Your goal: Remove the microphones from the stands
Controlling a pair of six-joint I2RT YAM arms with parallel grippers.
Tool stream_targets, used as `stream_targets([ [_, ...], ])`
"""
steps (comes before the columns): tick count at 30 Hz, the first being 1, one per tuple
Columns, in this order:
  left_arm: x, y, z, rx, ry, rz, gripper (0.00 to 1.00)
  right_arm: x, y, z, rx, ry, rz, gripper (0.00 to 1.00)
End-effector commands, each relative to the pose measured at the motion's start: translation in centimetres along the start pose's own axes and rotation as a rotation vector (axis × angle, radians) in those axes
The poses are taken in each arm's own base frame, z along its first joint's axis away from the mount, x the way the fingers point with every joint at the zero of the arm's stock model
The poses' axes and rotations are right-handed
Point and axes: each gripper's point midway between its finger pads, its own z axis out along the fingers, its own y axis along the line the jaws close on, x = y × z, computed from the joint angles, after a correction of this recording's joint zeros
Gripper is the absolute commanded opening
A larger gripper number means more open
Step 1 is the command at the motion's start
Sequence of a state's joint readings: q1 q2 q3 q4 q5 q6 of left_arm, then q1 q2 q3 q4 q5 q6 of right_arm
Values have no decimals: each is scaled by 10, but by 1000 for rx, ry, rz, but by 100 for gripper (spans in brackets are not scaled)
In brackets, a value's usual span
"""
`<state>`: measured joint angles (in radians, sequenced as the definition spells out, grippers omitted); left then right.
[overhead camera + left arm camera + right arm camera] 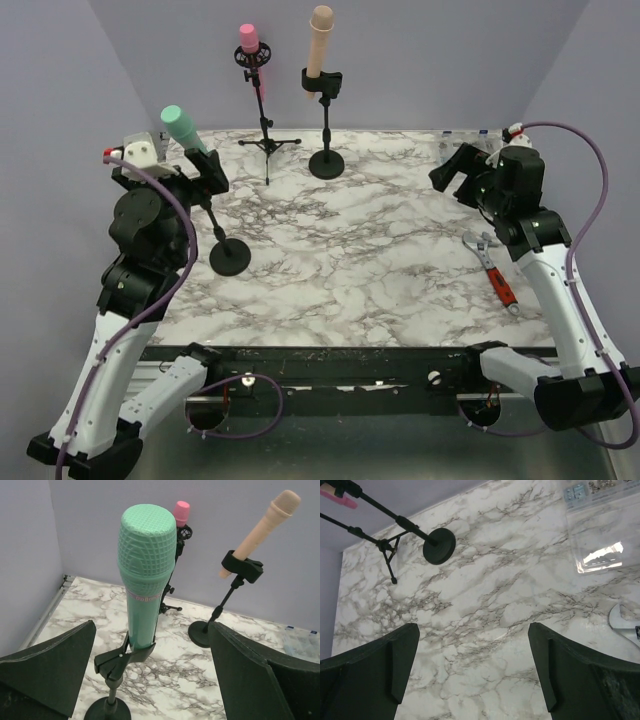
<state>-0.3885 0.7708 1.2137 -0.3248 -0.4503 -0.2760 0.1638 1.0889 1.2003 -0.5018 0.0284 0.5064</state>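
green microphone is sitting in its stand, not yet removed; left pincer is gaping before it, right pincer gaping elsewhere.

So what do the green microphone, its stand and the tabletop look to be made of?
Green microphone: likely matte plastic; the grille looks moulded in the same mint colour as the body.
Its stand: black, probably a metal rod with a plastic clip, though that is unclear.
Tabletop: smooth, marble-patterned, perhaps laminate; grey veining on white.
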Motion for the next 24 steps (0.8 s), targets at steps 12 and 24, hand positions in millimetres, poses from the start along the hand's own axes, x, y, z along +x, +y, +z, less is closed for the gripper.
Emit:
stream_targets([
  [12, -31, 22, 44, -267, -86, 51, 99, 47, 18, 13, -123, 244, -15, 100],
  [24, -7, 21, 79, -313, -61, 85, 95, 57, 30, 13, -227, 199, 75, 100],
])
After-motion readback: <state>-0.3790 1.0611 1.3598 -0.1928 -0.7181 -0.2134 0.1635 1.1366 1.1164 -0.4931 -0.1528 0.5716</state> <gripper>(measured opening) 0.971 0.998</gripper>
